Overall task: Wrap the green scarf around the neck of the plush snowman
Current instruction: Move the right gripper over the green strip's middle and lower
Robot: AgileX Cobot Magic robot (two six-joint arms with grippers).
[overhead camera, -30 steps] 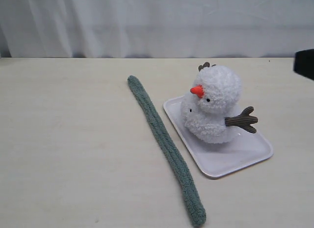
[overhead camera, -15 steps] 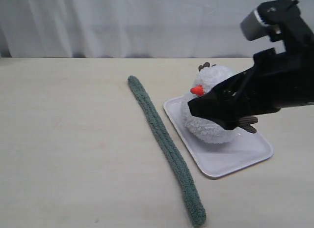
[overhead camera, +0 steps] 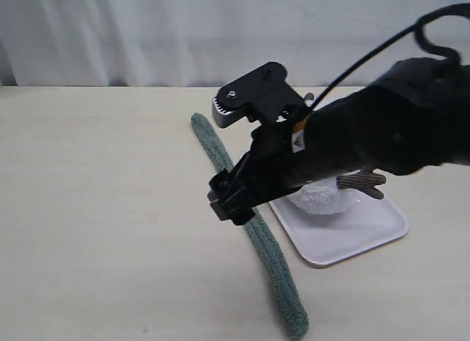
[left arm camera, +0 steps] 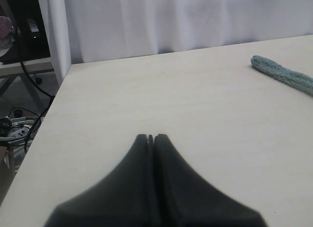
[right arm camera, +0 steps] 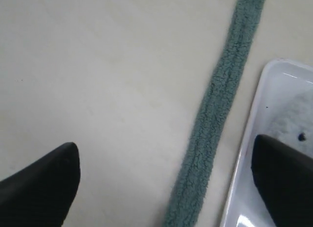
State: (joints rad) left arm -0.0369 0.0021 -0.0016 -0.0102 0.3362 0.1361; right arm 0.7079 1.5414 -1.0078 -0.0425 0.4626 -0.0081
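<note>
The green scarf (overhead camera: pixel 257 234) lies stretched out on the table, left of the tray. The plush snowman (overhead camera: pixel 321 198) sits on the white tray (overhead camera: pixel 352 242). My right arm covers its head and neck, so only some white fluff and a brown twig arm (overhead camera: pixel 361 183) show. My right gripper (overhead camera: pixel 231 198) hangs over the scarf's middle stretch. In the right wrist view this gripper (right arm camera: pixel 164 144) is wide open, with the scarf (right arm camera: pixel 220 100) between its fingers and nothing held. My left gripper (left arm camera: pixel 150 137) is shut and empty over bare table, far from the scarf's end (left arm camera: pixel 281 73).
The tray's rim (right arm camera: pixel 244 158) lies close beside the scarf, under one right finger (right arm camera: pixel 283 173). A white curtain (overhead camera: pixel 220 32) hangs behind the table. In the left wrist view the table's side edge (left arm camera: pixel 46 114) drops off to a floor with cables (left arm camera: pixel 14 124).
My right arm came in from the right, swept across over the snowman and now hangs above the scarf's middle. Scarf, snowman and tray have not moved.
</note>
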